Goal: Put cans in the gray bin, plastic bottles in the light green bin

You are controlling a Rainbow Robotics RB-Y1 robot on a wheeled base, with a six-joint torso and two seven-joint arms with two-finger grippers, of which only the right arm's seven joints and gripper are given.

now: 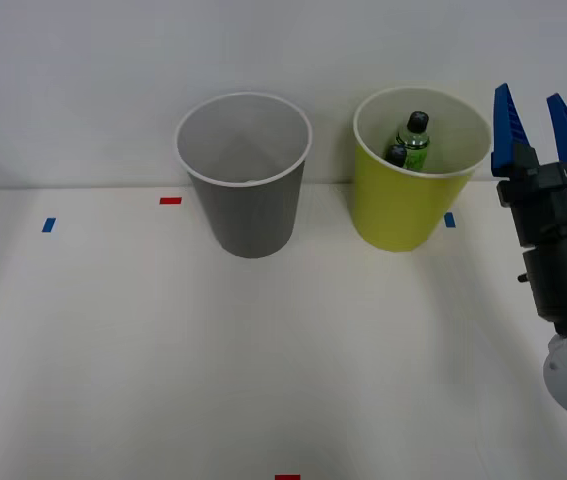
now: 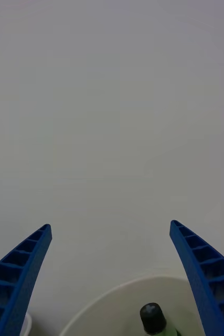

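Observation:
The gray bin (image 1: pixel 244 175) stands at the back middle of the table, and nothing shows inside it. To its right stands the light green bin (image 1: pixel 418 170), holding two plastic bottles: a green one with a black cap (image 1: pixel 414 140) and another black cap (image 1: pixel 395 154) beside it. My right gripper (image 1: pixel 535 105) is raised just right of the light green bin, fingers pointing up, open and holding nothing. In the right wrist view the open gripper (image 2: pixel 110 231) faces the white wall, with the bin's pale rim (image 2: pixel 106 299) and a black bottle cap (image 2: pixel 151 316) between the blue fingers (image 2: pixel 22 270).
Small red tape marks (image 1: pixel 170 200) and blue tape marks (image 1: pixel 48 225) lie on the white table. A white wall rises right behind the bins. Another red mark (image 1: pixel 287 477) sits at the table's front edge.

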